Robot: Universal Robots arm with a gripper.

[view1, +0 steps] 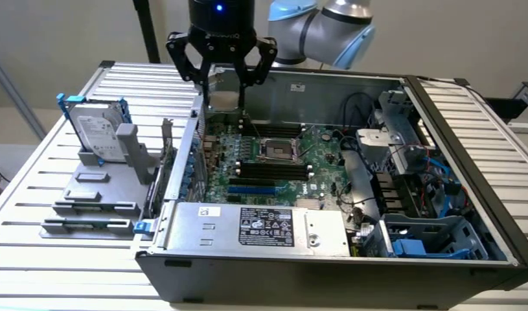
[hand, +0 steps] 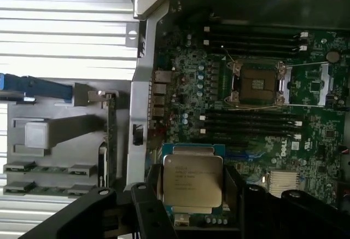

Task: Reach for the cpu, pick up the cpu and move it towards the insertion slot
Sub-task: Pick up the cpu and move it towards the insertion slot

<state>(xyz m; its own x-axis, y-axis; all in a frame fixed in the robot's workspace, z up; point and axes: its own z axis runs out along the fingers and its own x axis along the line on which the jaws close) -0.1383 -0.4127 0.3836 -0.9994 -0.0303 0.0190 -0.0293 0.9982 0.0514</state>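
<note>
My gripper hangs above the back-left corner of the open computer case, shut on the cpu, a small flat square chip with a silver-grey top. In the wrist view the cpu sits between the black fingers, printed side up, with my gripper closed around its edges. The insertion slot is a square socket with a silver frame and dark centre on the green board, toward the exterior view's right of the cpu and nearer the camera. The wrist view also has the insertion slot, apart from the chip.
A silver hard drive in a blue frame stands on a grey fixture at the exterior view's left. Black memory slots flank the socket. The power supply fills the case front, with cables and a drive cage at the right.
</note>
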